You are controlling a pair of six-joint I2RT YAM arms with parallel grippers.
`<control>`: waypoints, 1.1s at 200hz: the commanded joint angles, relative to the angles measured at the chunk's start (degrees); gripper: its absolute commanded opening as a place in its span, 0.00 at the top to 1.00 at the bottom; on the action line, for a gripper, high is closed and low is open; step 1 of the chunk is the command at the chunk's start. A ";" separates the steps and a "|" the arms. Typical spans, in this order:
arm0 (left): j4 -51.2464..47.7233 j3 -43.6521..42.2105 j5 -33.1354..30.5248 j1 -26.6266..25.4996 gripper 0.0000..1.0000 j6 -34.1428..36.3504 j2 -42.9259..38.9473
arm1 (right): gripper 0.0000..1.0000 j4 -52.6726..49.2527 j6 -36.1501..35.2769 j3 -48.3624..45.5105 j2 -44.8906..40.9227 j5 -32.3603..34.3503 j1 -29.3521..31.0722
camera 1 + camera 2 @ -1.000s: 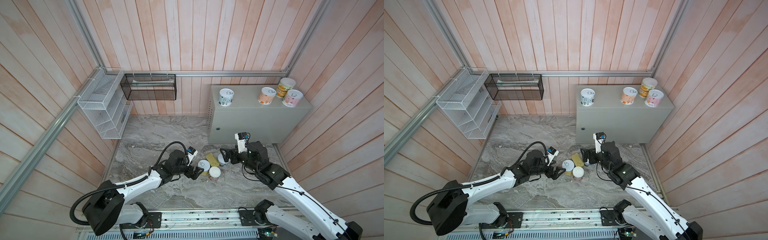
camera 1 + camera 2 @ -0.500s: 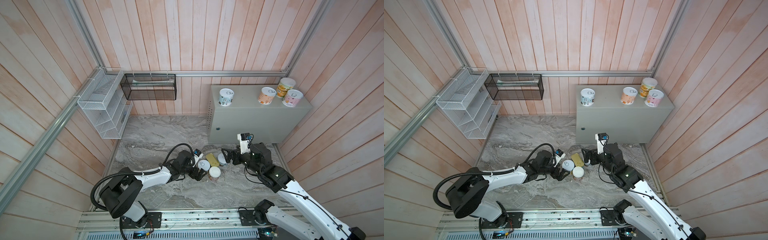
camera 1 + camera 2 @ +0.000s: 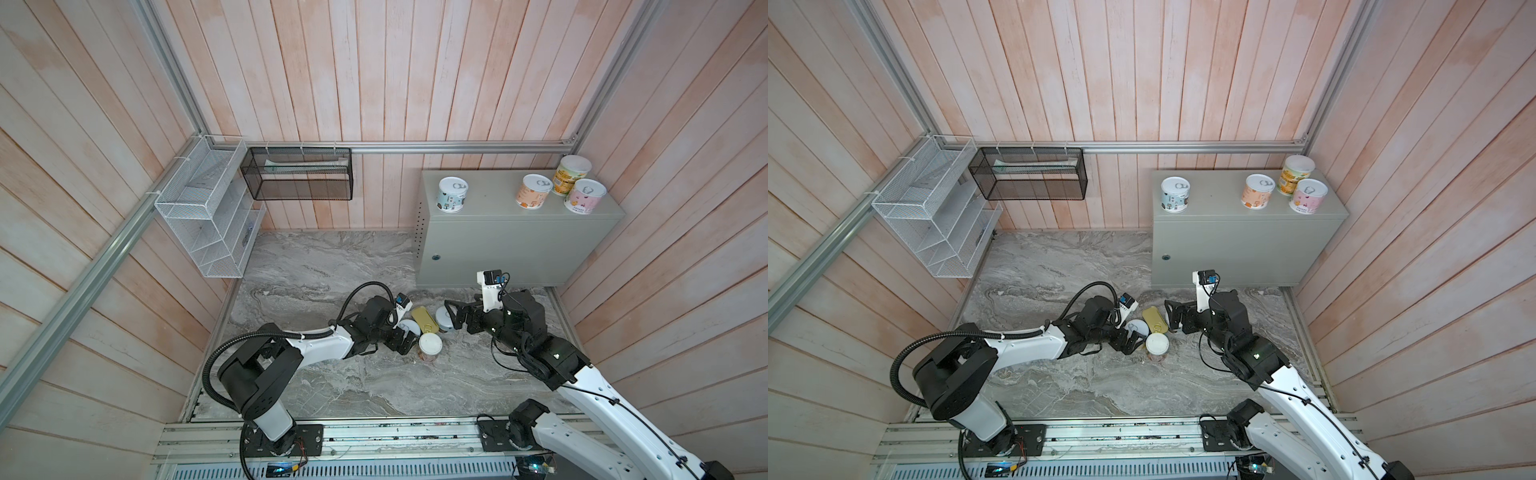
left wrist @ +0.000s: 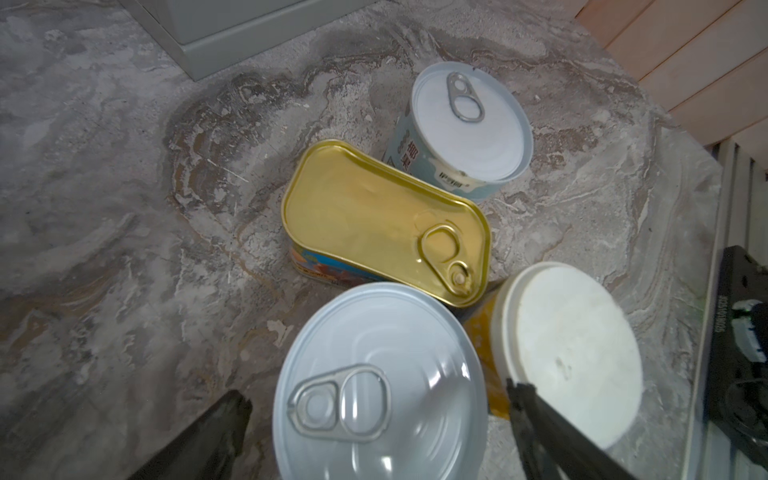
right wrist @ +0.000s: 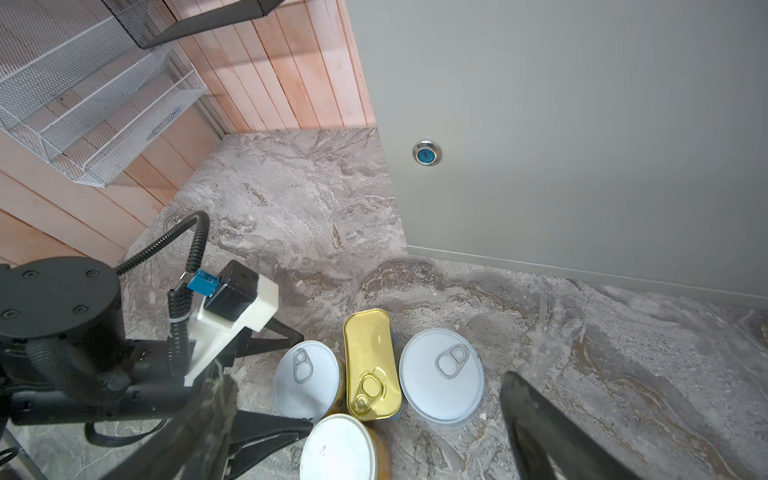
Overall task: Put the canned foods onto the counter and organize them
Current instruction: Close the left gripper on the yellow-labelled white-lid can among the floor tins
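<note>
So over the last second the left arm has reached further in, and the left gripper (image 3: pixel 405 338) now has the silver-topped tin (image 4: pixel 380 386) between its fingers (image 4: pixel 226 424); the right gripper (image 3: pixel 452 318) has barely shifted.

Tins first: four are already up on the grey-green cabinet (image 3: pixel 498 245), which stands in the back right corner of the marbled tabletop (image 3: pixel 316 270); a blue-grey tin (image 3: pixel 453 194) sits near the left edge of the cabinet top, and an orange tin (image 3: pixel 533 191), a taller yellow-green tin (image 3: pixel 572 174) and a pink tin (image 3: pixel 585 196) are bunched at its right end, all upright.

The other four huddle together on the tabletop just in front of the cabinet; that's the silver-topped one, a gold-topped rectangular tin (image 4: pixel 374 216) with a pull ring, a pale blue tin (image 4: pixel 469 124) and a white-lidded yellow tin (image 4: pixel 569 353), all upright and packed close.

Left fingers are spread wide; one is out on the open side of the silver-topped tin and the other is in the gap next to the white-lidded one, and I can't tell if either is touching.

Right fingers (image 5: pixel 536 415) are wide too, with their tips well above the pale blue tin; nothing is gripped.
</note>
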 commanded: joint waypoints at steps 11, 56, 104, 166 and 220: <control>-5.47 5.54 -1.61 -0.16 0.00 5.95 2.44 | 0.02 -3.57 -0.25 1.51 0.02 -0.02 -0.30; -12.39 7.58 -3.27 -0.71 0.00 9.72 1.95 | 0.02 -5.44 -1.13 1.79 0.01 0.11 -1.23; -12.75 8.75 -4.19 -0.91 0.00 10.58 3.58 | 0.02 -4.68 -0.88 0.81 -0.43 -0.17 -1.31; -15.02 12.01 -6.53 -1.17 0.19 11.46 7.26 | 0.02 -5.62 -1.07 0.99 -0.96 0.39 -1.47; -14.19 9.55 -6.96 -1.26 0.36 9.83 2.68 | 0.02 -3.77 -1.30 -0.76 -0.43 -1.77 -1.52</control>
